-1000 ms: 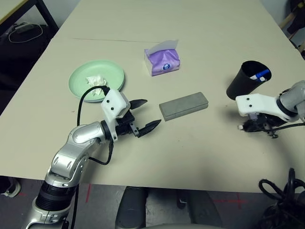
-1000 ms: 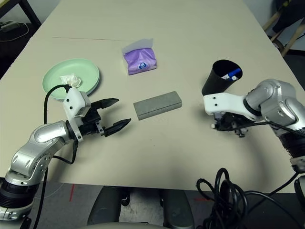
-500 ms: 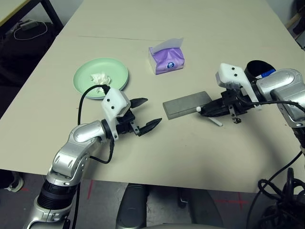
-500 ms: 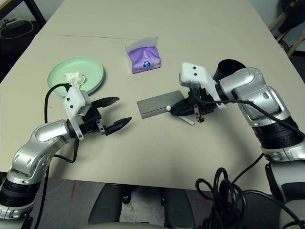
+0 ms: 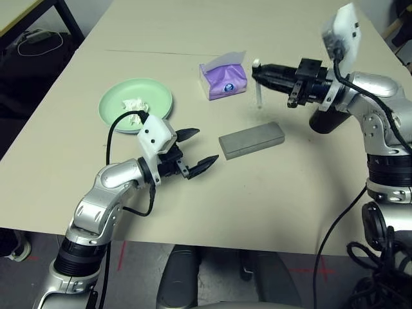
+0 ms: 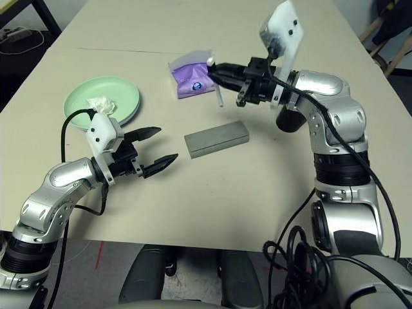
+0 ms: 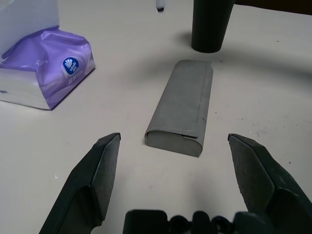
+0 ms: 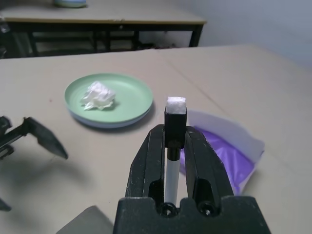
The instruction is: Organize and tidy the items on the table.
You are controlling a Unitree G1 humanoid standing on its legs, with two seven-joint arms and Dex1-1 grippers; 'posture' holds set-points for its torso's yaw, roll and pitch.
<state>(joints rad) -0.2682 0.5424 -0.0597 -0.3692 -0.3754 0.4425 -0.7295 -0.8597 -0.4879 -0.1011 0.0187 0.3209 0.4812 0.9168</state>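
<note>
My right gripper point(image 5: 259, 69) is raised above the table point(image 5: 290, 193), shut on a white pen point(image 5: 258, 90) that hangs down beside the purple pack; the right wrist view shows the pen point(image 8: 174, 161) clamped between the fingers. My left gripper point(image 5: 203, 147) hovers low and open, pointing at the grey glasses case point(image 5: 251, 140), which lies flat a short way ahead of it point(image 7: 183, 112). A mint green plate point(image 5: 154, 96) with a crumpled white tissue point(image 5: 133, 105) sits to the left. The black cup point(image 5: 325, 121) stands behind my right forearm. The sunglasses are out of view.
A purple tissue pack point(image 5: 223, 77) stands beyond the case, to the left of the raised pen. A thin seam point(image 5: 148, 53) crosses the far table. A smaller table with black legs point(image 5: 19, 9) stands off the far left corner. Cables point(image 5: 380, 270) hang at the near right.
My right arm has picked the pen up from beside the case and carried it up and away to the right of the tissue pack. The left gripper has stayed open in place.
</note>
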